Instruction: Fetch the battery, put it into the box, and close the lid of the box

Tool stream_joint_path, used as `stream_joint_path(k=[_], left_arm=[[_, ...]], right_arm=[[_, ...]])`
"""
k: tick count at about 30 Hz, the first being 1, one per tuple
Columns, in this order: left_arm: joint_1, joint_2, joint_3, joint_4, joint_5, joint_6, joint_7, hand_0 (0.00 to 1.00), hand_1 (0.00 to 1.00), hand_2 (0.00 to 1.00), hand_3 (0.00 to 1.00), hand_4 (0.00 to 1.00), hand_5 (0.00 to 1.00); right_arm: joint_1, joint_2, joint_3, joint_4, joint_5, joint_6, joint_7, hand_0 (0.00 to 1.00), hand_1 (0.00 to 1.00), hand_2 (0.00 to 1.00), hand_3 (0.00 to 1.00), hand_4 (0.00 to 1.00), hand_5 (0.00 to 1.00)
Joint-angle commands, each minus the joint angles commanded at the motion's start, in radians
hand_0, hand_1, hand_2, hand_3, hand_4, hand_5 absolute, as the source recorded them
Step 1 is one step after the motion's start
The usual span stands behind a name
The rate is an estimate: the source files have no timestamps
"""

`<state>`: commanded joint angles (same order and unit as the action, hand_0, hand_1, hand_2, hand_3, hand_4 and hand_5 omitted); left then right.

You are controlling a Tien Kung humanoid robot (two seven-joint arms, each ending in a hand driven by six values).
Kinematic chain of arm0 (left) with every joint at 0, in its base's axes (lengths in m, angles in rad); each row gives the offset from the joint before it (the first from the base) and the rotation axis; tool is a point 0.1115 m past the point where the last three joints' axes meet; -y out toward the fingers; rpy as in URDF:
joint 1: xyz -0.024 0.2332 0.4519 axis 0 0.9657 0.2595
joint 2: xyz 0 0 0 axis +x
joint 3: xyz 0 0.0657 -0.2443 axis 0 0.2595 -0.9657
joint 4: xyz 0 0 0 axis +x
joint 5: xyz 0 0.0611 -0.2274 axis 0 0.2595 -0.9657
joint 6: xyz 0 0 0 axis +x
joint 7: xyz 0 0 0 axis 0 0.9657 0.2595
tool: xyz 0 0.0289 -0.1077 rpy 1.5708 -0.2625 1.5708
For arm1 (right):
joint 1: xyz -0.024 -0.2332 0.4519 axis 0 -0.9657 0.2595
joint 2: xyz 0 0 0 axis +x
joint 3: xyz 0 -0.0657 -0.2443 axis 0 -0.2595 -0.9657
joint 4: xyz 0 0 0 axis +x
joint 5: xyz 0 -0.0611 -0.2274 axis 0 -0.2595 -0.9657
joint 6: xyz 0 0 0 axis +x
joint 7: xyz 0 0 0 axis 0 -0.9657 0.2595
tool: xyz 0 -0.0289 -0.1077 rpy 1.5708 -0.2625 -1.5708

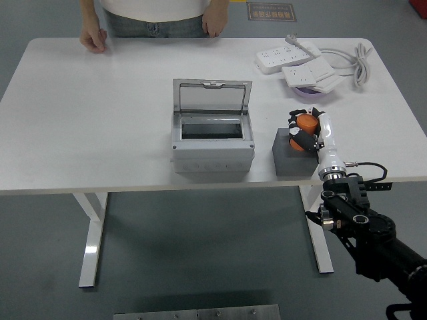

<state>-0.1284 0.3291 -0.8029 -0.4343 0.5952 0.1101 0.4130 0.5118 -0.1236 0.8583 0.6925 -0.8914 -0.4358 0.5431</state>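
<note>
My right hand is wrapped around the orange battery, fingers curled on it from the sides, with the battery's top showing above them. Directly beneath my hand sits the grey block; whether the battery rests on it or has cleared it, I cannot tell. So I judge this to be the fetching step — the grasp looks made, the carry not yet done. To my left, well apart from the hand, stands the box, its lid upright at the far side and the dark opening facing up. The next move calls for raising the battery clear of the block, then carrying it left until it hangs over that opening, keeping it above the box's near rim before lowering. Only after letting go can the lid be tipped forward and shut. Beyond my hand lie the power strips — out of the path. Across the table a person's hand rests at the far edge.
</note>
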Motion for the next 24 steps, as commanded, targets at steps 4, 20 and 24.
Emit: stream_joint_path(k=[4, 20, 24], left_arm=[[0.002, 0.0, -0.001, 0.0, 0.002, 0.0, 0.001, 0.648, 0.694, 0.541, 0.54, 0.429, 0.002], [0.006, -0.001, -0.002, 0.0, 0.006, 0.001, 0.0, 0.649, 0.705, 0.543, 0.539, 0.438, 0.002], [0.009, -0.001, -0.002, 0.0, 0.005, 0.003, 0.001, 0.65, 0.707, 0.545, 0.54, 0.443, 0.002]], right_arm=[[0.005, -0.004, 0.0, 0.008, -0.014, 0.005, -0.011, 0.245, 0.306, 0.331, 0.358, 0.074, 0.002], [0.071, -0.075, 0.01, 0.092, -0.108, 0.048, -0.108, 0.26, 0.314, 0.337, 0.367, 0.12, 0.002], [0.078, -0.088, 0.014, 0.127, -0.159, 0.057, -0.155, 0.259, 0.316, 0.339, 0.372, 0.131, 0.002]])
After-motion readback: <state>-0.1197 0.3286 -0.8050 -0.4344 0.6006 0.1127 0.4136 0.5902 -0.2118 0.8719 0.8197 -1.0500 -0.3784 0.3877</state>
